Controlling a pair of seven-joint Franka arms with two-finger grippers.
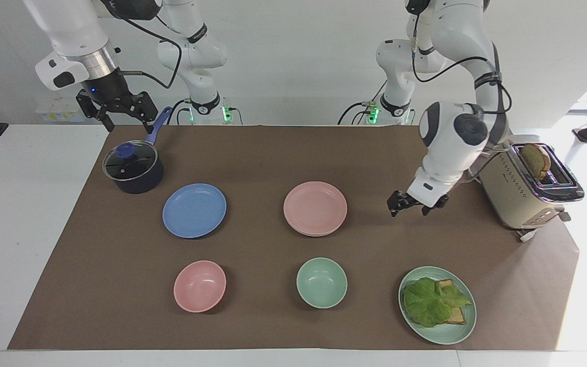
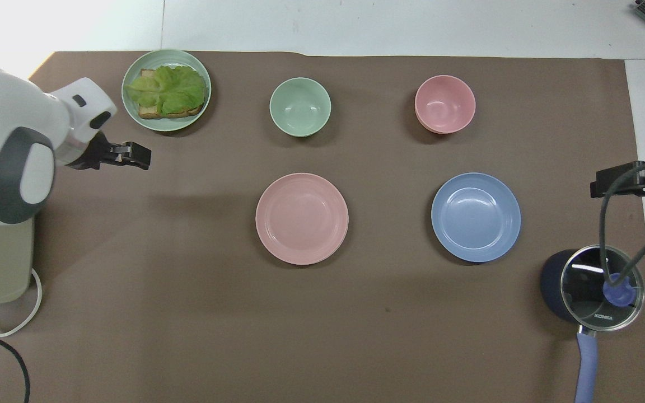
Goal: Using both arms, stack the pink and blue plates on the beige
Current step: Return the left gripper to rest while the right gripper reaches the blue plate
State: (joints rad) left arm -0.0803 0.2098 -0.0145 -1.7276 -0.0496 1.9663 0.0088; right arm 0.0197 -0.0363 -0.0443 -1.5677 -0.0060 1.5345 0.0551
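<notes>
Pink plate (image 1: 315, 207): round, shallow, pale matte pink, sits squarely on the beige plate (image 1: 308, 232), which shows only as a thin cream crescent under its lower edge, just right of centre in the facing view. In the overhead view the pink plate (image 2: 302, 218) covers the beige one almost wholly; centre of frame.

Blue plate (image 1: 194, 210): same size, medium matte blue, flat on the brown mat (image 1: 252, 153), left of centre in the facing view, well apart from the stack. No gripper touches it.

Left gripper (image 1: 408, 205): hangs over bare mat in the right half of the facing view, between the stack and the cream toaster (image 1: 525, 182). Fingers spread apart, nothing between them. Wrist angled down and toward the stack; forearm rises steeply to the elbow at upper right. In the overhead view it shows at the left edge (image 2: 132, 156), just below the green plate with lettuce and toast (image 2: 166, 89).

Right gripper (image 1: 117, 113): upper left of the facing view, raised over the lidded dark saucepan (image 1: 133, 167), pointing straight down, fingers wide apart and empty. This arm waits.
</notes>
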